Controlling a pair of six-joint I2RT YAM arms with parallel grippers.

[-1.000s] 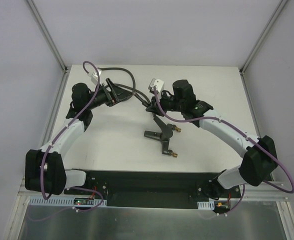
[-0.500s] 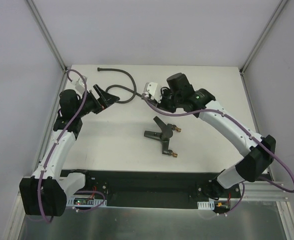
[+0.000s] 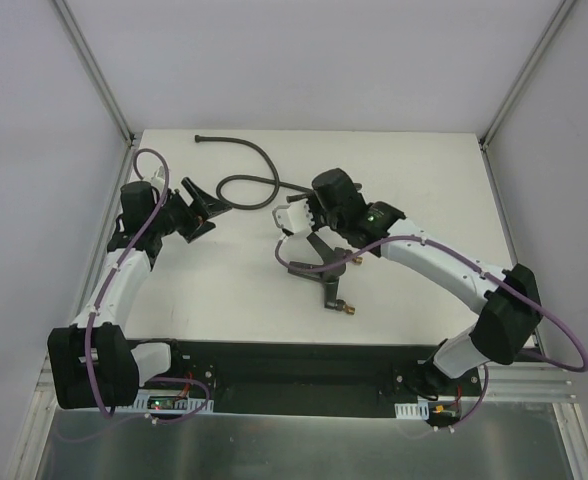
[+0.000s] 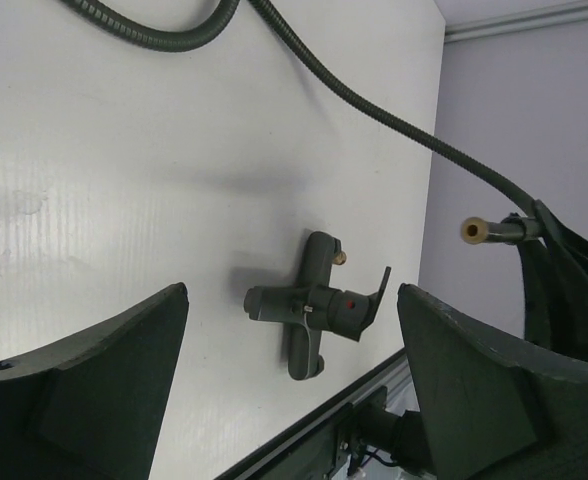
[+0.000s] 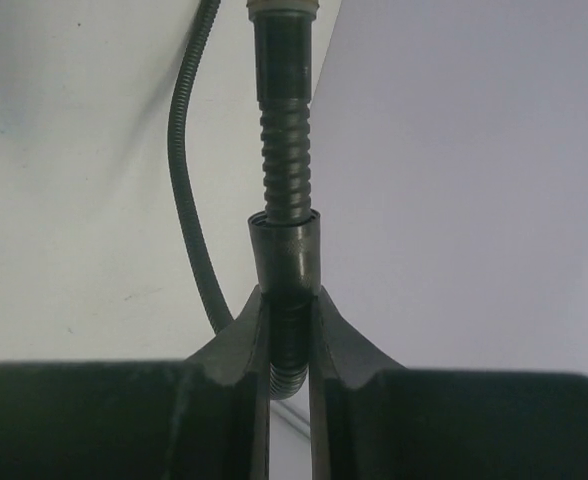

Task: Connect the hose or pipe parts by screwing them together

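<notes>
The long dark grey hose [image 3: 257, 157] lies in a loop at the back of the table. My right gripper [image 5: 289, 300] is shut on the hose just behind its end collar [image 5: 286, 250]. The hose's brass end nut [image 4: 471, 230] points out past the right fingers [image 4: 559, 270] in the left wrist view. The forked fitting [image 3: 322, 268] with brass ends lies flat near the middle, just below the right gripper. It also shows between my left fingers, farther off [image 4: 314, 305]. My left gripper [image 3: 200, 205] stands open and empty, left of the hose loop.
White table [image 3: 424, 170] with metal frame posts at the back corners and grey walls around. A black base rail [image 3: 294, 365] runs along the near edge. Purple cables hang along both arms.
The right gripper has carried the hose end forward and right, to above the fitting. The left gripper has drawn back to the left, away from the hose, still open. The hose still lies in a loop.
</notes>
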